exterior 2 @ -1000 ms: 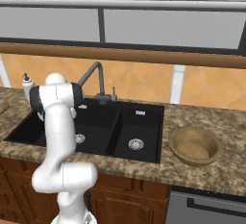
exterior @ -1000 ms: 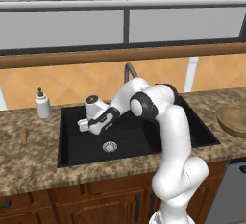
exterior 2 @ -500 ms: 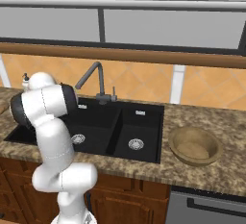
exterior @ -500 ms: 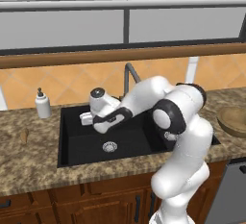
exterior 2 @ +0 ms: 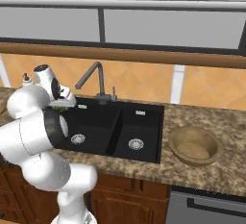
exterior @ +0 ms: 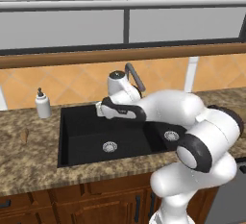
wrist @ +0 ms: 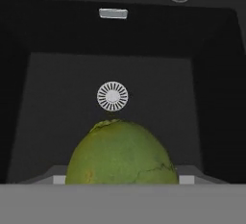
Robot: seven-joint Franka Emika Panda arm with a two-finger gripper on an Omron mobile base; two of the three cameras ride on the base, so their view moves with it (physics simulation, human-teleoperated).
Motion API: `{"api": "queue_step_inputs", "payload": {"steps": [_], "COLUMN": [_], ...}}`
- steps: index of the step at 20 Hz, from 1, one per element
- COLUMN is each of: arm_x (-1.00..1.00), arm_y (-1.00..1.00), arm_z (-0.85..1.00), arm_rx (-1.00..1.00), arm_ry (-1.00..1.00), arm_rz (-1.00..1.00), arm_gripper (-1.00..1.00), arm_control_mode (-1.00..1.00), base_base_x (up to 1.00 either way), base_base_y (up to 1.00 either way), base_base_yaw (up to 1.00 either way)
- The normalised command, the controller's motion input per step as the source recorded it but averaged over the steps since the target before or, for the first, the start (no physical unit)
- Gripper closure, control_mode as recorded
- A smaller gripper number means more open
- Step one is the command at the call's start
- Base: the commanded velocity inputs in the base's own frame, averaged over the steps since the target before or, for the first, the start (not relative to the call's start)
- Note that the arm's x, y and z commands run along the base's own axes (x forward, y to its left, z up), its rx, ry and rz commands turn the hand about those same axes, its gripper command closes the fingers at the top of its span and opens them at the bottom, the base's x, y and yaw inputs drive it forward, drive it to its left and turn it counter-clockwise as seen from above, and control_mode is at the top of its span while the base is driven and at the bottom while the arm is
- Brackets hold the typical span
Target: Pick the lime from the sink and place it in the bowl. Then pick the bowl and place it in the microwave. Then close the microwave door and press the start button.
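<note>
Sink [exterior: 77, 141] below; claw [exterior 2: 61, 104] holding lime [wrist: 121, 153], now raised above basin, arm swung nearer.

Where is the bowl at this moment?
The bowl stands on the granite counter in the right base view, right of the sink.

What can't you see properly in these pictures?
- Gripper fingertips: in the hand view the lime sits right at the bottom and covers most of them, with only a little showing on either side of it.
- The lime, in the right base view: just a green sliver behind the arm.
- Back of the sink's right basin, in the left base view: hidden by the arm.
- Bowl in the left base view: hidden behind the arm's elbow.
</note>
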Motion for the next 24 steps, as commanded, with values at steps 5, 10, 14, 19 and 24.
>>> {"api": "queue_step_inputs", "payload": {"steps": [5, 10, 14, 19, 24], "arm_x": [-0.55, -0.54, -0.13, -0.06, -0.01], "arm_y": [-1.00, -1.00, -1.00, -1.00, -1.00], "arm_z": [0.27, 0.01, 0.07, 0.11, 0.08], "arm_rx": [-0.09, -0.04, 0.00, 0.00, 0.00], "arm_ry": [0.04, -0.02, 0.00, 0.00, 0.02], "arm_rz": [0.00, 0.01, 0.01, 0.00, 0.00], "arm_gripper": [1.00, 1.00, 1.00, 1.00, 1.00], "arm_control_mode": [-1.00, -1.00, -1.00, -1.00, -1.00], "base_base_x": [0.00, 0.00, 0.00, 0.00, 0.00], "base_base_y": [0.00, 0.00, 0.00, 0.00, 0.00], "base_base_yaw": [0.00, 0.00, 0.00, 0.00, 0.00]}}
